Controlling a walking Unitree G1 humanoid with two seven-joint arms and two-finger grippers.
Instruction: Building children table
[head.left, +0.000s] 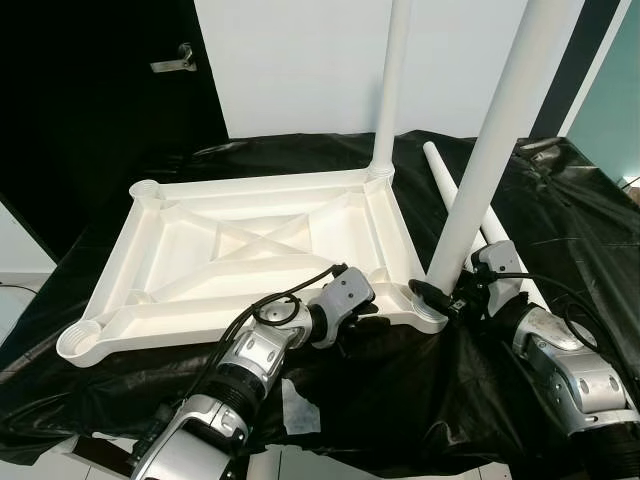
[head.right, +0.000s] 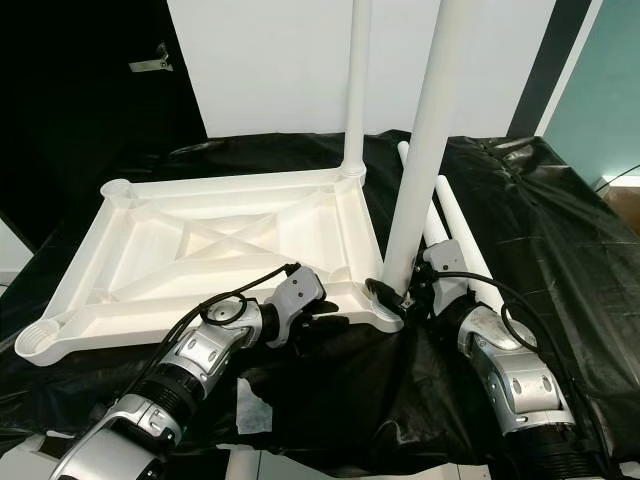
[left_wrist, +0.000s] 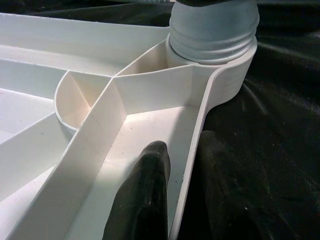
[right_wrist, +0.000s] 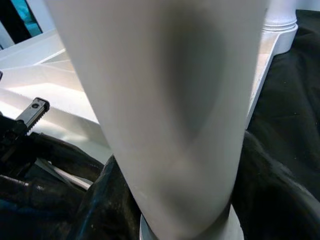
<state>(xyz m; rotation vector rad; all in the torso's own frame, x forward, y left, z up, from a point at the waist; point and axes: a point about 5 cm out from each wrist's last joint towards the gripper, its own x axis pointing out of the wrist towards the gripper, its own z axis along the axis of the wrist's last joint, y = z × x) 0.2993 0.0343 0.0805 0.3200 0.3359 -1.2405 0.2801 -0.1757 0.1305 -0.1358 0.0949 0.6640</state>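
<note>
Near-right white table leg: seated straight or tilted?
Tilted. The near white plastic leg leans off vertical in its corner socket, unlike the upright far leg.

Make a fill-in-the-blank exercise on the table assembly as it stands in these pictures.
1. The white tabletop lies upside down on a ____ plastic sheet.
2. The number of legs standing in corner sockets is ____.
3. The right gripper is at the base of the near leg, while ____ loose legs lie on the sheet behind it.
4. The left gripper straddles the tabletop's near ____.

Missing words: black; two; two; rim
</note>
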